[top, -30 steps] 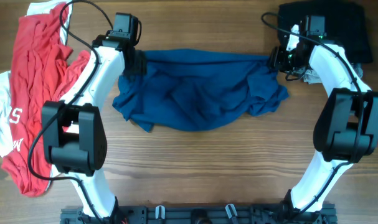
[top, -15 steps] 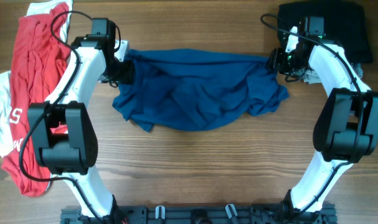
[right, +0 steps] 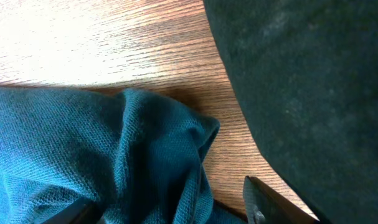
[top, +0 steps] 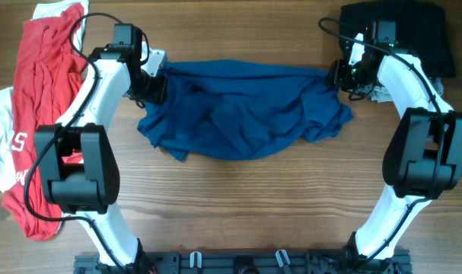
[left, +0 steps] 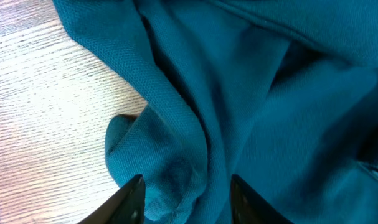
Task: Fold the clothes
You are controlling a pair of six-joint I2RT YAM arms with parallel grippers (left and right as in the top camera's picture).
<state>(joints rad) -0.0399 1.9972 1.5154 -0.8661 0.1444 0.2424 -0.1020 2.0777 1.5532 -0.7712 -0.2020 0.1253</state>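
The clothes in play are a dark-blue T-shirt (top: 242,110), lying crumpled across the middle of the table. My left gripper (top: 156,80) sits at its upper-left corner. In the left wrist view a bunched fold of the shirt (left: 170,162) lies between the fingertips (left: 134,196), which stand apart. My right gripper (top: 339,76) is at the shirt's upper-right corner. There its jaws are wide, straddling the corner fold (right: 157,149), with bare wood showing between the cloth and the right finger (right: 263,205).
A red garment (top: 44,76) with white letters and a white one lie heaped along the left edge. A black garment (top: 413,30) lies at the back right, close beside my right gripper (right: 170,211). Bare wood runs along the front.
My left arm has shifted slightly at the shirt's upper-left corner, and its jaws have narrowed round the fold. The right arm and the shirt have not moved.
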